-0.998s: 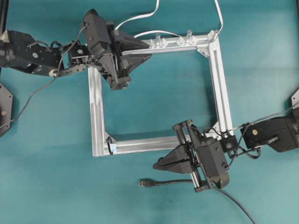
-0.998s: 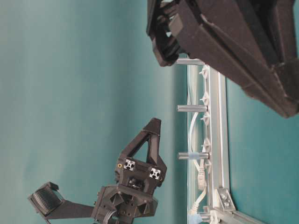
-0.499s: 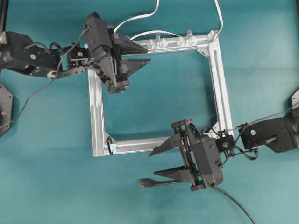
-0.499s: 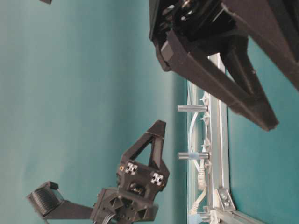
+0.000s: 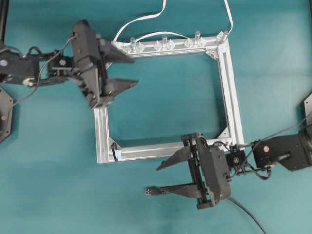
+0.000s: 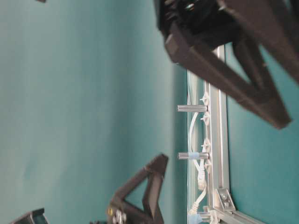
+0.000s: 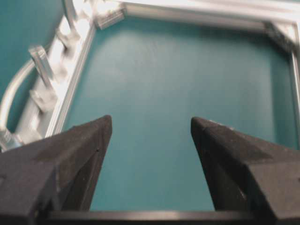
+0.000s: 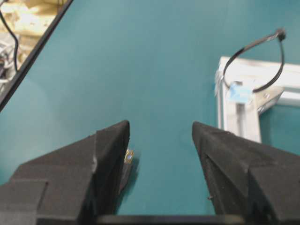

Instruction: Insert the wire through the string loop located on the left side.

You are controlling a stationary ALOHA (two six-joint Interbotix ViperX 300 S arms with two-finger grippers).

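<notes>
The wire lies on the teal table below the frame; its plug [image 5: 152, 191] points left and its black cable [image 5: 246, 214] runs off to the lower right. My right gripper [image 5: 159, 179] is open just above it, the lower finger lying along the cable. In the right wrist view the plug's metallic tip [image 8: 129, 156] peeks out beside the left finger, and nothing sits between the jaws of that gripper [image 8: 160, 125]. The string loop [image 5: 115, 147] [image 8: 280, 33] stands at the frame's lower left corner. My left gripper [image 5: 135, 72] [image 7: 151, 119] is open and empty over the frame's upper left.
The square silver frame [image 5: 229, 97] [image 8: 239, 117] lies mid-table. Clear clips [image 5: 163, 45] [image 7: 42, 61] and posts line its far rail, with a white cable [image 5: 146, 18] looping behind. In the table-level view the right gripper's fingers [image 6: 224, 60] loom close.
The right gripper has gone from shut to open above the wire. The left gripper has opened wider and moved left along the far rail.
</notes>
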